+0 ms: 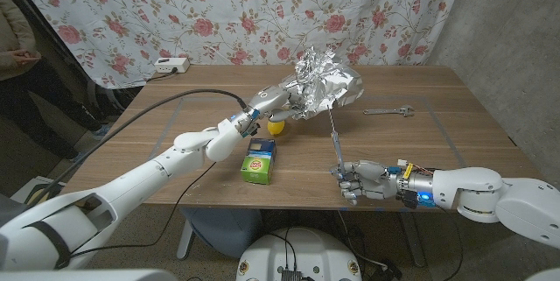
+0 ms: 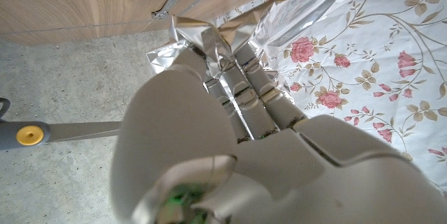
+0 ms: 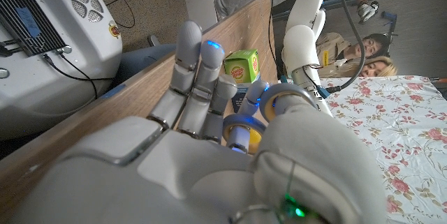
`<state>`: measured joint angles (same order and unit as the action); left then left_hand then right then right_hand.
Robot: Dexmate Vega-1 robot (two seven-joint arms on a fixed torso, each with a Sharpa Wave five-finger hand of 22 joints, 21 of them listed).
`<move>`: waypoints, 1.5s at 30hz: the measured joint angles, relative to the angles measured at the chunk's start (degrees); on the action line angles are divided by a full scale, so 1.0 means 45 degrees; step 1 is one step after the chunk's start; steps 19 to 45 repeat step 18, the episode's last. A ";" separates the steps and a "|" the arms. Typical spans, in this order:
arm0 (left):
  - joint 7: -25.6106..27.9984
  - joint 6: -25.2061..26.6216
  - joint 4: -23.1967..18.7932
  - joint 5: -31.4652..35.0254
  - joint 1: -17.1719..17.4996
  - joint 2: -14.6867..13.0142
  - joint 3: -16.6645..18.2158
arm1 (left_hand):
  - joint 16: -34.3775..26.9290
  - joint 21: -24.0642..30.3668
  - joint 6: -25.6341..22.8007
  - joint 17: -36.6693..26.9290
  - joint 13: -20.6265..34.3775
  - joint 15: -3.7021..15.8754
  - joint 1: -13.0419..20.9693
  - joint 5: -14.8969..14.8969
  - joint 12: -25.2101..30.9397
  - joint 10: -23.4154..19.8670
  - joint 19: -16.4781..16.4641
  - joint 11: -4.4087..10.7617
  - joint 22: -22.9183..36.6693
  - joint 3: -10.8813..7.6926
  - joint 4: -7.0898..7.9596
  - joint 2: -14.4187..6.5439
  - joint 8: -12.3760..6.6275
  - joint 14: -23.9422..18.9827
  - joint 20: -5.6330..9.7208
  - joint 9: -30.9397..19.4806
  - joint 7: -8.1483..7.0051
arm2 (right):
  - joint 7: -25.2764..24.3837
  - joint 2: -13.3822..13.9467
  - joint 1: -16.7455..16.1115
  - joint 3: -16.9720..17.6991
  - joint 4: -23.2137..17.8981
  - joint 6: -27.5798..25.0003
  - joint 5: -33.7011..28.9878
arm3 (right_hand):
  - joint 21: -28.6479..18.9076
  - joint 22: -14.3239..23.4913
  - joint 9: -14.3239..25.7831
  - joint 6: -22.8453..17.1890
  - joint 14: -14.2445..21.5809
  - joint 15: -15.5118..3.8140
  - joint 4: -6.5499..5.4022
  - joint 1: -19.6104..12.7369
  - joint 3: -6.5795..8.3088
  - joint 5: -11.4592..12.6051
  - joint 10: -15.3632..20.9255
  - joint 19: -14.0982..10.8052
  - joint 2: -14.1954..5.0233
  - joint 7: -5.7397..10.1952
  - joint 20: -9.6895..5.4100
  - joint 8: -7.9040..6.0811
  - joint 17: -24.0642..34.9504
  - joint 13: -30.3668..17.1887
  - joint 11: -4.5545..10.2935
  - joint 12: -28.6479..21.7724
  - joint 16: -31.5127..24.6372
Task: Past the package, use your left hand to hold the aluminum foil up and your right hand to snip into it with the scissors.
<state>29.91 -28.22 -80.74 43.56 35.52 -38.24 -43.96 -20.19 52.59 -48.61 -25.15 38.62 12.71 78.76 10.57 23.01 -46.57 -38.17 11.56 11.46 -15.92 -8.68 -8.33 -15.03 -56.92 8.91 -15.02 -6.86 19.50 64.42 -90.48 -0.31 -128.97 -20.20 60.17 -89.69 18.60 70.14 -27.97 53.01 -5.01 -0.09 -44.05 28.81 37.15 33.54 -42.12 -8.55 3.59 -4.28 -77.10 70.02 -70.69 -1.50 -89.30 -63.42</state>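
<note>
While my left hand [image 1: 273, 102] grips the crumpled aluminum foil [image 1: 325, 84] aloft past the green package [image 1: 258, 162], my right hand [image 1: 361, 180] holds the scissors [image 1: 335, 138] by their handles, blades pointing up at the foil. Best approach, I judge: keep foil taut, open blades, bite the lower edge.

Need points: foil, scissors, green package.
foil [image 1: 325, 84], head view, middle of the crumpled sheet.
scissors [image 1: 335, 136], head view, on the blades.
green package [image 1: 257, 169], head view, on its front face.
</note>
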 measured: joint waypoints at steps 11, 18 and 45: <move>-0.0034 0.0070 0.0191 0.0024 -0.0117 0.0073 -0.0143 | 0.0000 0.0000 0.0000 0.0002 -0.0001 0.0000 -0.0017 -0.0001 0.0000 0.0000 0.0000 0.0000 0.0001 0.0000 0.0000 0.0017 0.0000 0.0000 0.0000 0.0000 0.0000 | 0.0067 0.0267 0.0213 -0.0277 0.0216 0.0195 0.0217 | 0.0000 0.0001 -0.0160 -0.0019 -0.0069 -0.0019 0.0359 0.0156 0.0359 -0.0041 -0.0048 0.0050 0.0069 0.0019 0.0037 -0.0073 0.0001 0.0000 0.0048 0.0023 -0.0088; 0.0014 0.0072 0.0301 -0.0013 -0.0161 0.0096 -0.0210 | 0.0001 0.0000 0.0000 0.0007 -0.0001 0.0000 -0.0017 -0.0001 0.0000 0.0000 0.0000 0.0000 -0.0065 0.0000 0.0000 0.0017 0.0000 0.0000 0.0000 0.0000 0.0000 | 0.0020 0.0406 0.0197 -0.0320 0.0235 0.0314 0.0336 | 0.0000 -0.0111 -0.0498 -0.0055 -0.0111 -0.0021 0.0368 0.0291 0.0368 -0.0295 -0.0048 0.0097 0.0018 0.0055 -0.0005 -0.0133 -0.0061 0.0000 0.0048 -0.0001 -0.0170; 0.0014 0.0072 0.0301 -0.0013 -0.0161 0.0096 -0.0210 | 0.0001 0.0000 0.0000 0.0007 -0.0001 0.0000 -0.0017 -0.0001 0.0000 0.0000 0.0000 0.0000 -0.0065 0.0000 0.0000 0.0017 0.0000 0.0000 0.0000 0.0000 0.0000 | 0.0020 0.0406 0.0197 -0.0320 0.0235 0.0314 0.0336 | 0.0000 -0.0111 -0.0498 -0.0055 -0.0111 -0.0021 0.0368 0.0291 0.0368 -0.0295 -0.0048 0.0097 0.0018 0.0055 -0.0005 -0.0133 -0.0061 0.0000 0.0048 -0.0001 -0.0170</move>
